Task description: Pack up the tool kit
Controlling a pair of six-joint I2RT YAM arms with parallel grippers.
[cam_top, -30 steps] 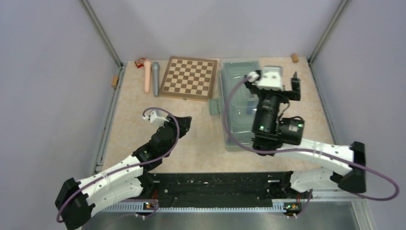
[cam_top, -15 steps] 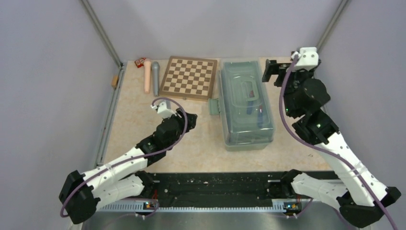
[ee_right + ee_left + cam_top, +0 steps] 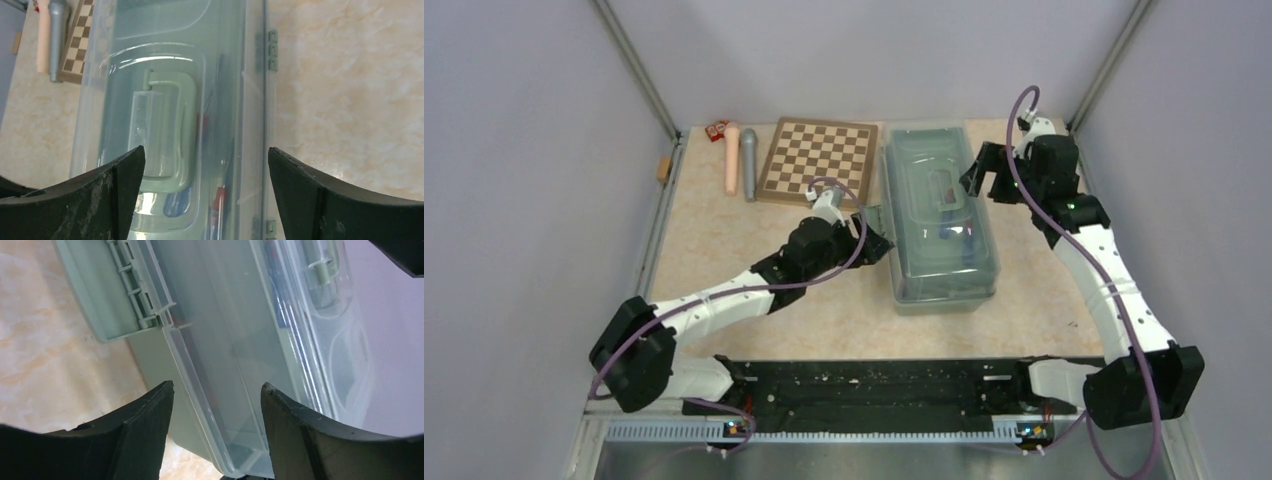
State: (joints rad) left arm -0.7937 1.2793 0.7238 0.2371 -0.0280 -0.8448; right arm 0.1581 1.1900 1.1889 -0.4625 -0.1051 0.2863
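The tool kit's sage-green toolbox (image 3: 939,225) stands right of centre with its translucent lid down. Blue and red tool handles (image 3: 220,197) show through the lid beside the top handle (image 3: 160,130). My left gripper (image 3: 879,243) is at the box's left side, just in front of the side latch (image 3: 135,295). It is open, and the lid's rim (image 3: 200,390) runs between its fingers without touching them. My right gripper (image 3: 986,183) hangs open over the lid's far right part, and in its own view (image 3: 206,152) the jaws straddle the lid's right edge.
A brown chessboard (image 3: 817,163) lies left of the toolbox. Pink (image 3: 732,158) and grey (image 3: 749,163) cylinders lie beside it. A small red box (image 3: 716,130) sits in the back left corner. Metal frame posts and grey walls close in the table's sides.
My left arm has reached right to the toolbox's left side, its jaws opening wider. My right arm has swung off the box to the back right, then back over the lid.
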